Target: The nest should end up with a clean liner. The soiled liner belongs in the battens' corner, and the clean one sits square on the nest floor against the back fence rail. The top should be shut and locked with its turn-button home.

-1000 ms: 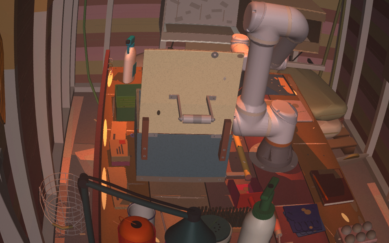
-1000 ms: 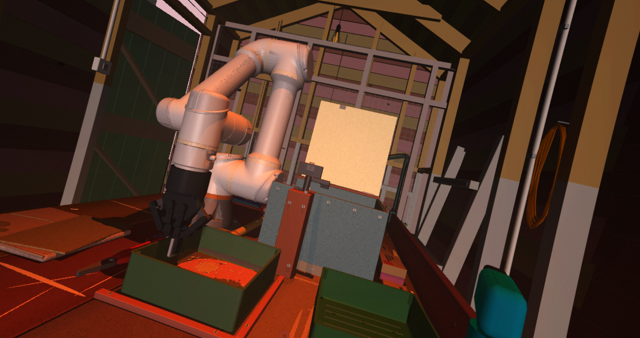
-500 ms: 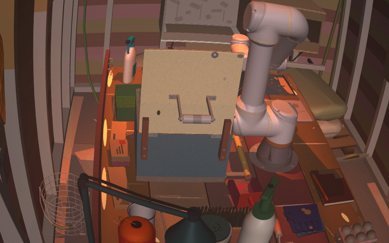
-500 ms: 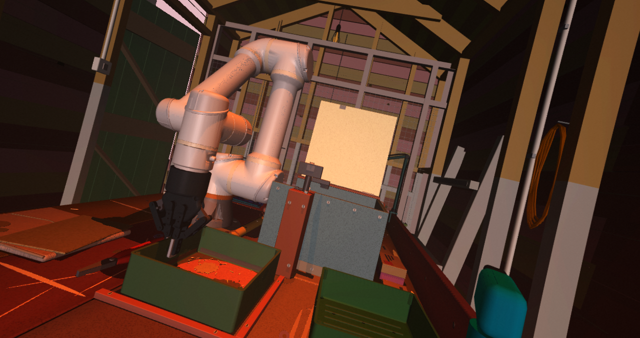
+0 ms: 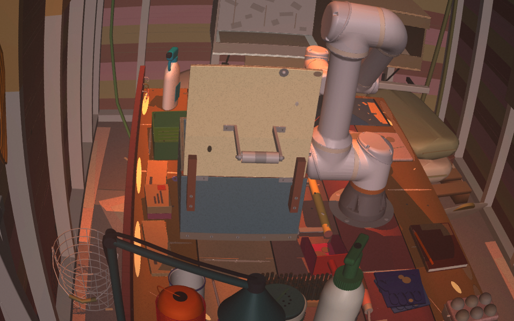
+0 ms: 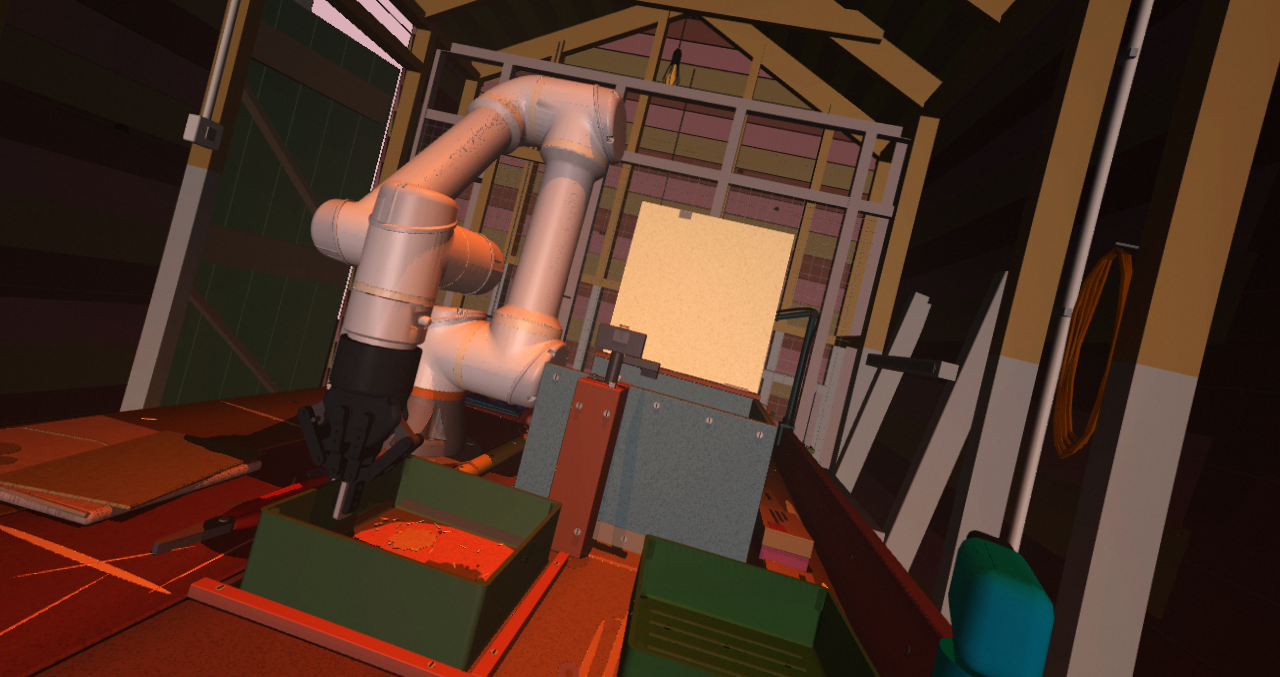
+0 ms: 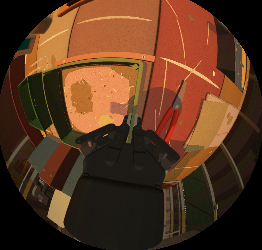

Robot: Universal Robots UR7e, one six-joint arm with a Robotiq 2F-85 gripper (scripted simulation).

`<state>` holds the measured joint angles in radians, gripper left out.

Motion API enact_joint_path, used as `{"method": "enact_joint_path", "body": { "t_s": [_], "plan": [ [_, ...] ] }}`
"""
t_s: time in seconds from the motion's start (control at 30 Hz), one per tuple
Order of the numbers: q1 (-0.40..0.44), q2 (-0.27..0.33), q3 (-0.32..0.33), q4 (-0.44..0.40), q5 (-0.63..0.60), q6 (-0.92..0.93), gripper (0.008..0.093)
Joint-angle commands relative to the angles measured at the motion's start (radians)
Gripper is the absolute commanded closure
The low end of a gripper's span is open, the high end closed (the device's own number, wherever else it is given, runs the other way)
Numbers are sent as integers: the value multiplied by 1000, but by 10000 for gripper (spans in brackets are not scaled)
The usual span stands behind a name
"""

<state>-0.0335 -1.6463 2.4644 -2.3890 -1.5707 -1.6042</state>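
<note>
My gripper (image 7: 132, 123) pinches the thin side wall of the soiled liner (image 6: 407, 544), a green tray with a stained, straw-flecked floor (image 7: 96, 97). The tray sits inside the orange battens (image 6: 385, 642) that form a corner on the bench, behind the nest box. In the side camera the gripper is hidden behind the nest's lid. The nest (image 6: 662, 463) is a grey box whose pale lid (image 5: 250, 119) stands raised, its handle (image 5: 259, 156) facing out. A turn-button (image 6: 624, 342) sits on a red post at the nest's edge. The clean green liner (image 6: 725, 611) lies beside the nest.
Red-handled pliers (image 7: 170, 118) lie on the bench right by the gripped wall. Folded cardboard (image 6: 107, 467) lies further off. A red rail (image 6: 850, 539) borders the bench past the clean liner. A spray bottle (image 5: 171, 80) stands at that end.
</note>
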Motion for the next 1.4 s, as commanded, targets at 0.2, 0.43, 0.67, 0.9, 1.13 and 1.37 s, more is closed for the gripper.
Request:
{"method": "enact_joint_path", "body": {
  "t_s": [0.2,0.43,0.67,0.9,1.13,1.37],
  "plan": [
    [0,1,0,-4,1,0,934],
    [0,1,0,-4,1,0,934],
    [0,1,-1,-3,1,0,934],
    [0,1,-1,-3,1,0,794],
    [0,1,-1,-3,1,0,654],
    [0,1,-1,-3,1,0,534]
  ]
}}
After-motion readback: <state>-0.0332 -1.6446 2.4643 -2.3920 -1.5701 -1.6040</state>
